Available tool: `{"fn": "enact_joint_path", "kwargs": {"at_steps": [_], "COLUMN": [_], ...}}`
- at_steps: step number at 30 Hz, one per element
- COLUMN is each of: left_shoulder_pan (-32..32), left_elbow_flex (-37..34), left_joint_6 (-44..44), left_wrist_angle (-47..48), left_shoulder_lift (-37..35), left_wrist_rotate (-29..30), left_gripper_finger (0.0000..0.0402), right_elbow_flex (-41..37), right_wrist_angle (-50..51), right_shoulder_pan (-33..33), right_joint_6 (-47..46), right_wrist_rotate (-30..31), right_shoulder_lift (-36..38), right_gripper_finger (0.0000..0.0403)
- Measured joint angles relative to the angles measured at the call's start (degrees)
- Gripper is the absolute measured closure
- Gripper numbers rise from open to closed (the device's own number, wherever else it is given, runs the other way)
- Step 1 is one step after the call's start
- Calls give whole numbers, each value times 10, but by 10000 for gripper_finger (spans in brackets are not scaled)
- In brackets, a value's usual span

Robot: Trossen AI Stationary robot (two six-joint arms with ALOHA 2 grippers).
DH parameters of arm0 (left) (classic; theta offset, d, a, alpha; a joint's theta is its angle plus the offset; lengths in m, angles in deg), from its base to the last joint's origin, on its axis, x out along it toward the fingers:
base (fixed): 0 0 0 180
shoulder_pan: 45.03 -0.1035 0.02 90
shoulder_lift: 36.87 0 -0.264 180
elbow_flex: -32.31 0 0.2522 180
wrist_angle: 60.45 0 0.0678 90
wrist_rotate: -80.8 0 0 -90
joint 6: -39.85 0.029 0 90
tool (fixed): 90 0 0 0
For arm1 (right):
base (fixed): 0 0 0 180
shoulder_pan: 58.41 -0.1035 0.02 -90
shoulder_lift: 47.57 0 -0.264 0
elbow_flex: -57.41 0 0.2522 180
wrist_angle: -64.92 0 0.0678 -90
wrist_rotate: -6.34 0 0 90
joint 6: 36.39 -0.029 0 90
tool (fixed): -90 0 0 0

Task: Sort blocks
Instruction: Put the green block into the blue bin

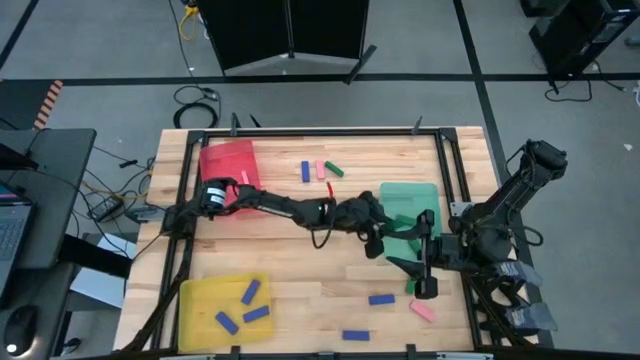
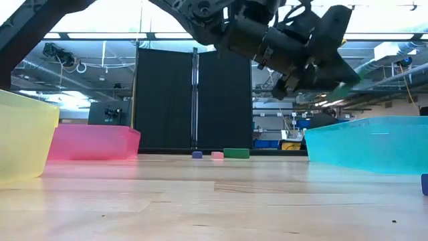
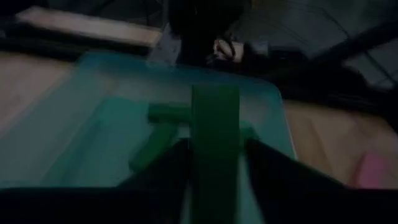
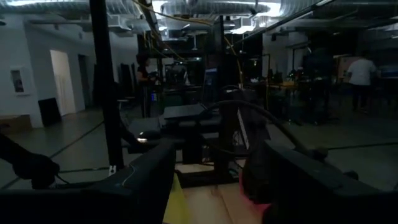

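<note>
The left gripper (image 1: 385, 232) hangs over the green tray (image 1: 432, 193), and a green block (image 3: 214, 134) stands upright between its fingers (image 3: 168, 165). It cannot be told whether the fingers press the block or are already loose. Below it, two more green blocks (image 3: 163, 129) lie inside the tray. The right gripper (image 1: 421, 272) waits high above the table with its jaws apart and empty.

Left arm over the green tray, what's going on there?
The left gripper hangs over the green tray with a green block between its fingers; two more green blocks already lie inside. The right gripper waits high above the table, fingers open and empty. Blue blocks sit in the yellow tray; others remain scattered on the table.
</note>
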Motion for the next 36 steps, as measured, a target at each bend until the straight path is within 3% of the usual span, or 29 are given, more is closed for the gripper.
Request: {"fn": "enact_joint_path", "kwargs": {"at_steps": [4, 7, 10, 14, 18, 21, 24, 28, 36], "left_shoulder_pan": [2, -2, -1, 3, 8, 23, 33, 38, 62], "left_elbow_flex": [1, 1, -4, -45, -99, -132, -161, -180, -184], "left_joint_6": [5, -2, 11, 15, 39, 58, 50, 15, 12], "left_wrist_angle": [3, 22, 35, 44, 155, 235, 261, 204, 158], "left_shoulder_lift": [-2, -5, -18, -62, -113, -132, -131, -120, -74], "left_wrist_rotate": [-13, -30, -30, -33, -27, 22, 51, 14, 45], "left_gripper_finger": [101, 56, 62, 104, 147, 156, 149, 120, 57], "right_elbow_flex": [0, 0, 0, 0, 0, 0, 0, 0, 0], "right_wrist_angle": [0, 5, 13, 15, 14, 13, 14, 16, 22], "right_shoulder_pan": [-2, -7, -17, -32, -43, -45, -45, -42, -42], "right_joint_6": [0, -3, -8, -9, -9, -5, -4, -3, -15], "right_wrist_rotate": [2, 15, 36, 66, 82, 90, 93, 95, 100], "right_shoulder_lift": [0, 0, -3, -7, -7, -7, -7, -7, -7], "right_gripper_finger": [154, 154, 154, 154, 154, 154, 154, 154, 154]}}
